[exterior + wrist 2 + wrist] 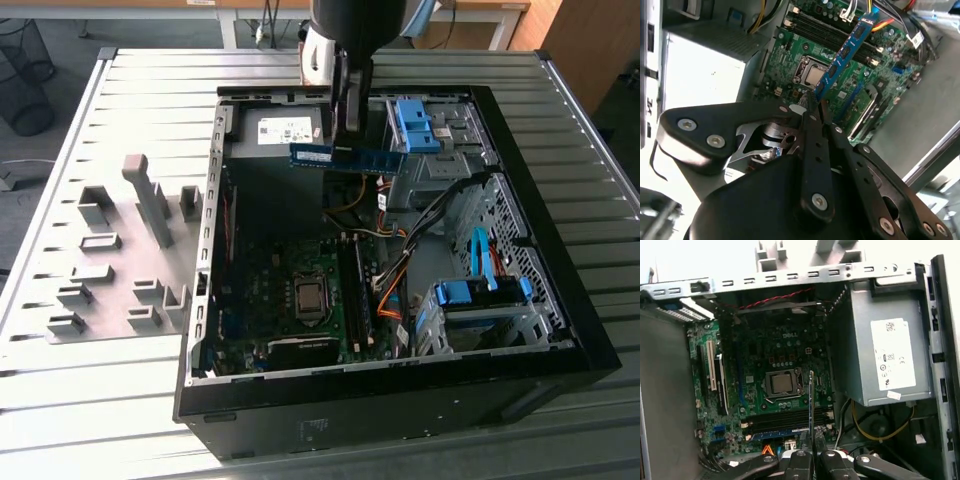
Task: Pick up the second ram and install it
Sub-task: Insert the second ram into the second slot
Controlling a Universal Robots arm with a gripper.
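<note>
Blue-green second ram (pixel 385 163) hangs level over the open case, at 12 o'clock from the CPU socket (pixel 310 297), its upper edge clamped by the closed gripper (pixel 348 145), apparently leaving the contact edge free for the memory slots (pixel 352 290).

Was a grey, ribbed worktop (pixel 120 420). Bore an open black computer case (pixel 400 415) toward the exterior view's right and, just beside it on the exterior view's left, a grey tray (pixel 122 268) with upright blocks.
</note>
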